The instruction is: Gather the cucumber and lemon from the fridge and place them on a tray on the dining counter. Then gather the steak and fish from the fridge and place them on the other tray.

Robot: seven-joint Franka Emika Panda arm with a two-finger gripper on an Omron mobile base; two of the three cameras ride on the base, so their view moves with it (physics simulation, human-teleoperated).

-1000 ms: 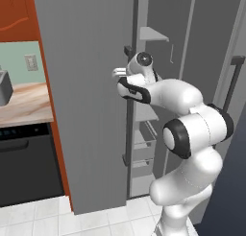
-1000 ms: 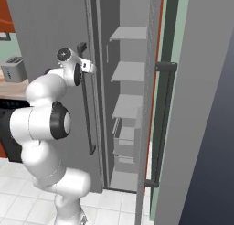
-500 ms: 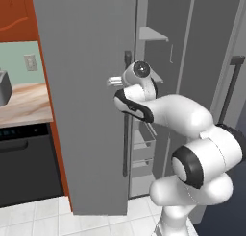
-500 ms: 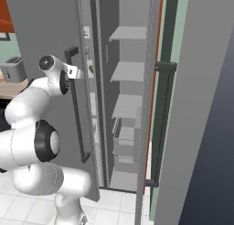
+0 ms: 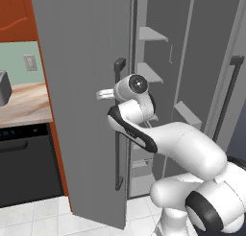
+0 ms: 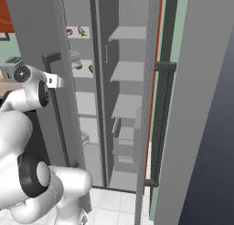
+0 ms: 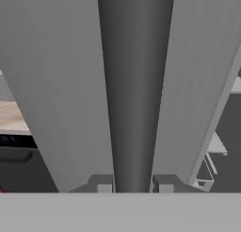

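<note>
Inside the tall grey fridge [image 6: 123,82], on the upper shelves seen through the gap of the left door in the right base view, we see a small green curved item that may be the cucumber [image 6: 82,31] beside a red item [image 6: 69,31], and one shelf lower a yellow piece that may be the lemon [image 6: 77,66]; they are too small for us to name with certainty. We cannot make out the steak or fish.

Our two-finger gripper [image 7: 132,187] is closed on the dark vertical bar handle [image 7: 132,85] of the grey left fridge door [image 5: 81,86]: in the hand view the bar runs straight up between the two dark fingertips [image 7: 104,187], which sit tight against it on either side. In the left base view the white hand meets that handle [image 5: 118,124] near its upper part, and the door stands swung partly open.

Behind the door, a light wooden countertop [image 5: 24,103] sits above a black oven front [image 5: 24,158], with a mint-green wall behind. The right fridge door [image 6: 201,105] is wide open, its dark handle [image 6: 161,123] on the outer side, facing right. White floor tiles [image 5: 33,216] lie below.
</note>
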